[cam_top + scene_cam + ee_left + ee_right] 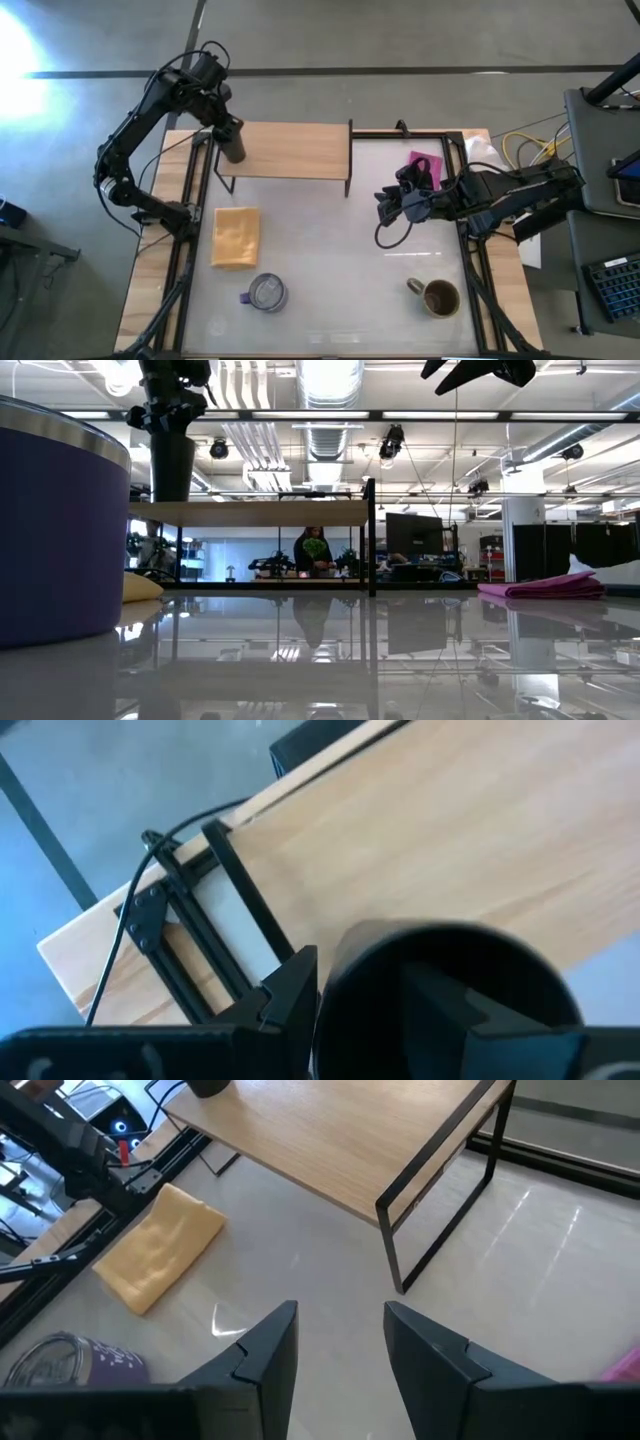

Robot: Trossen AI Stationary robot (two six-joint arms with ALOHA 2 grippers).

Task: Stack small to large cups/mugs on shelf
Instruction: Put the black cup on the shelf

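Observation:
My left gripper (228, 128) is part open around the wall of the small black cup (233, 145) at the left end of the light-wood shelf (295, 150). In the low view the cup (172, 460) stands upright with its base at the shelf top (260, 512). The purple tumbler with silvery lid (267, 293) stands near the table's front edge. The tan mug with brown inside (438, 297) stands at the front right. My right gripper (390, 208) is open and empty over the table, right of the shelf. My left gripper is at the black cup's rim (345, 955), one finger (455, 1010) inside the cup and one finger (292, 988) outside. The fingers come from above, pointing down. The cup is upright with its base at the shelf's left end; whether it rests there, I cannot tell.
A yellow cloth (236, 236) lies in front of the shelf's left end. A magenta cloth (427, 165) lies at the back right, behind my right gripper. The shelf's black legs (440, 1210) stand on the table. The rest of the shelf top is bare.

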